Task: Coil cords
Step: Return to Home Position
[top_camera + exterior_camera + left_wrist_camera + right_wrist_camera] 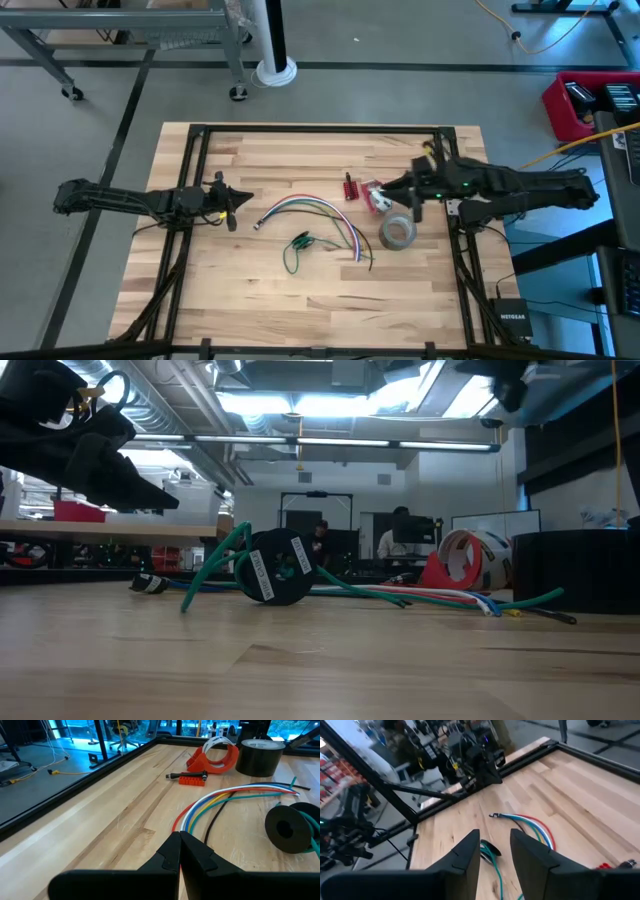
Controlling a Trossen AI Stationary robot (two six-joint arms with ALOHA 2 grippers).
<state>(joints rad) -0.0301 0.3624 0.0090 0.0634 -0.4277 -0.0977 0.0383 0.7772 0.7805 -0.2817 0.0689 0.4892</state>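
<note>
The cords (312, 212) lie on the table's middle as an arc of white, green, yellow, blue and black strands (225, 800), also seen in the right wrist view (532, 826). A short dark green wire (297, 250) lies just near of them, wound about a black spool (275, 566). My left gripper (232, 206) hovers shut at the cords' left end, its fingers (172, 851) closed on nothing. My right gripper (414, 193) is raised at the table's right, above the tape roll; its open fingers (470, 851) hold nothing.
A grey tape roll (398, 232) stands right of the cords. A red-and-white tape dispenser (376, 196) and a small red piece (350, 187) lie beyond it. A black frame (300, 130) runs round the table top. People sit in the room behind (395, 542).
</note>
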